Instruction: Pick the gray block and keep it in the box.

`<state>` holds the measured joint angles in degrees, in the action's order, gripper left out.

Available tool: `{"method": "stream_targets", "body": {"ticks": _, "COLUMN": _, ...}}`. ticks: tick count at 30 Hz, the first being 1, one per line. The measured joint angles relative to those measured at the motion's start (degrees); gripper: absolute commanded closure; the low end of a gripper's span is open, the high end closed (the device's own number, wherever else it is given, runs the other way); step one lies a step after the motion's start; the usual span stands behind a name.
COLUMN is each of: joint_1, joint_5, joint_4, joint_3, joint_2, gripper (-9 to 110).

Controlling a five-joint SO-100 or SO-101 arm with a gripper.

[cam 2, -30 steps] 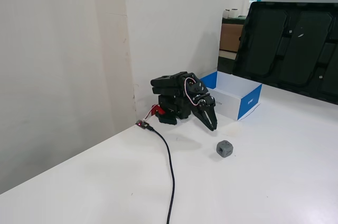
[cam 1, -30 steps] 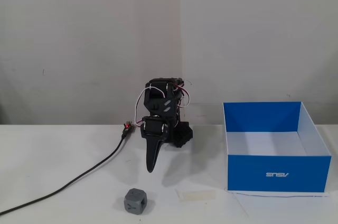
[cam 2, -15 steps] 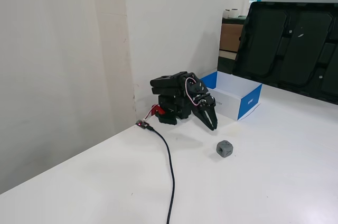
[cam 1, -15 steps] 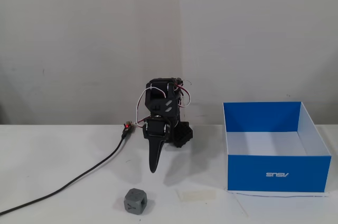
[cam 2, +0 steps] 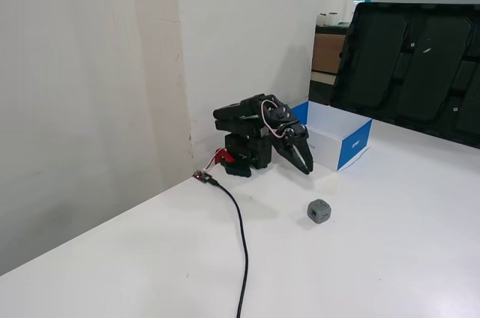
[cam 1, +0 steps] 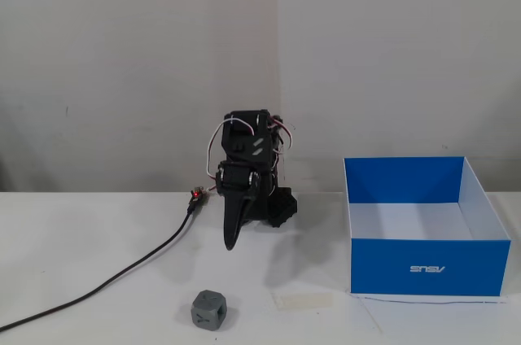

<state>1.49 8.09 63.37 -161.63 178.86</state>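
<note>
The gray block (cam 1: 209, 309), a small dark-gray cube with round recesses, lies on the white table near the front edge in a fixed view; it also shows in the other fixed view (cam 2: 319, 211). The box (cam 1: 423, 268) is bright blue outside and white inside, stands at the right, and is seen behind the arm in the other fixed view (cam 2: 351, 144). It looks empty. My gripper (cam 1: 230, 241) hangs folded at the arm's base, fingers together and pointing down, well behind the block and holding nothing; it also shows in the other fixed view (cam 2: 306, 167).
A black cable (cam 1: 122, 276) runs from the arm's base to the left front of the table, with a red connector (cam 1: 196, 194) near the base. A pale strip of tape (cam 1: 303, 302) lies between block and box. A large black panel (cam 2: 420, 70) stands behind the table.
</note>
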Motion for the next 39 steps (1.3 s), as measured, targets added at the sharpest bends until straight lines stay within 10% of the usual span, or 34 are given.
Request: {"method": "stream_targets", "body": {"ticks": 39, "joint_1": -4.31, "joint_5": 14.94, "joint_4": -5.62, "joint_3": 36.74, "joint_2": -70.14, "gripper": 78}}
